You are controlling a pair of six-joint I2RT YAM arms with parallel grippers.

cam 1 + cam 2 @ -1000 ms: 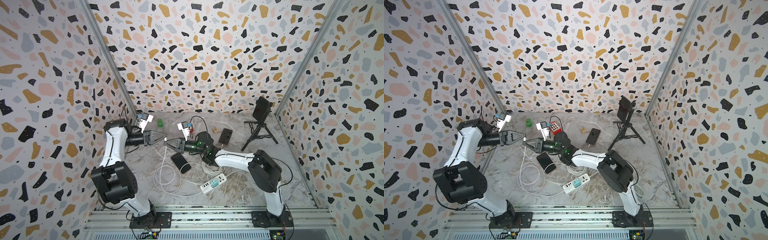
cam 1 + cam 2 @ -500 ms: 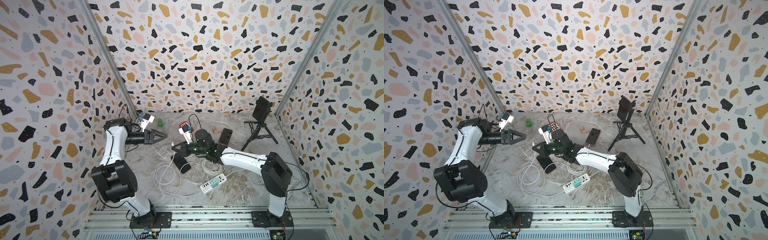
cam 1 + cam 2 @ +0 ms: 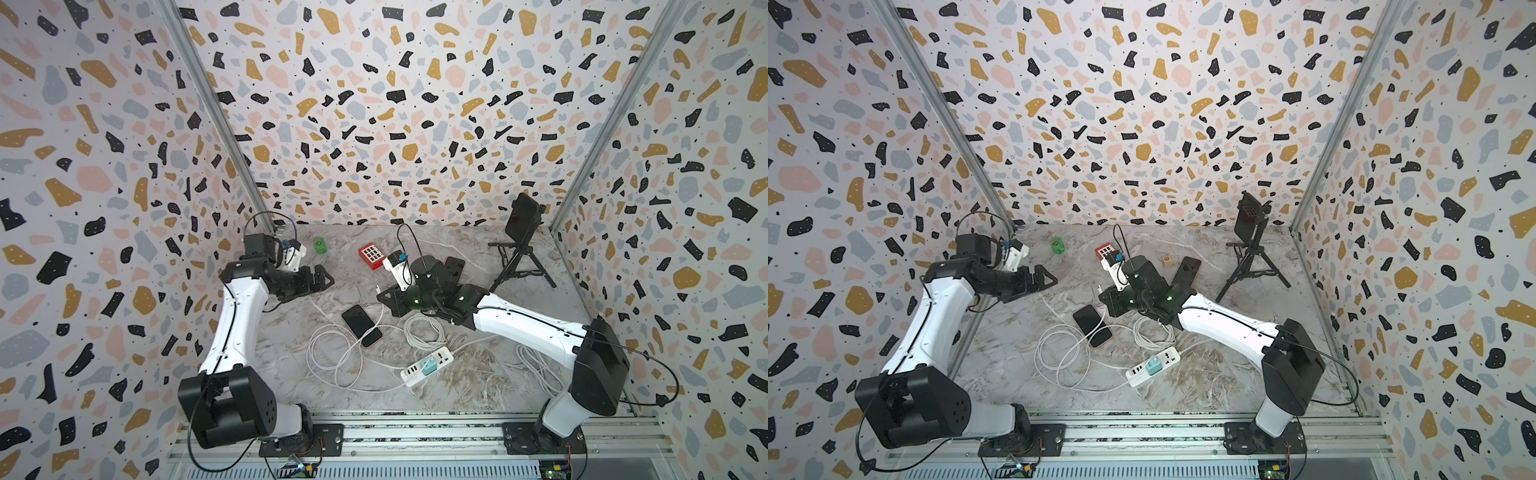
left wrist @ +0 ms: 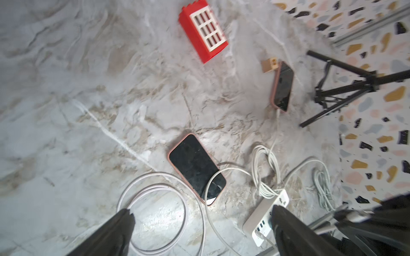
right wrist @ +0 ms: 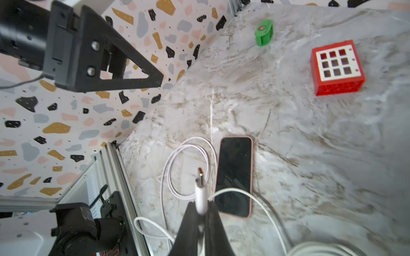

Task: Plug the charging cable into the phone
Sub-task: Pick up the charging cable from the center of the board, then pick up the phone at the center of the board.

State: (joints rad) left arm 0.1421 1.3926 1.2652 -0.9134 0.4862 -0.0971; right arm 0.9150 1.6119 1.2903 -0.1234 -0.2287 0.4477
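Right wrist view, my right pincer (image 5: 201, 208) pinching the charging cable (image 5: 200, 192) plug, near the long edge of the phone (image 5: 235, 177), open tabletop (image 5: 310, 144) beyond the phone, left pincer (image 4: 203, 210) spread wide.

The grey marble-patterned tabletop (image 3: 478, 390) bears a dark-screened phone in a pink case (image 3: 361, 327), loops of white charging cable (image 4: 155, 174) beside it, a white power strip (image 3: 428, 366), a red grid-faced block (image 3: 371, 257), a green plastic piece (image 3: 319, 245) (far back) and a black tripod (image 3: 519, 266).
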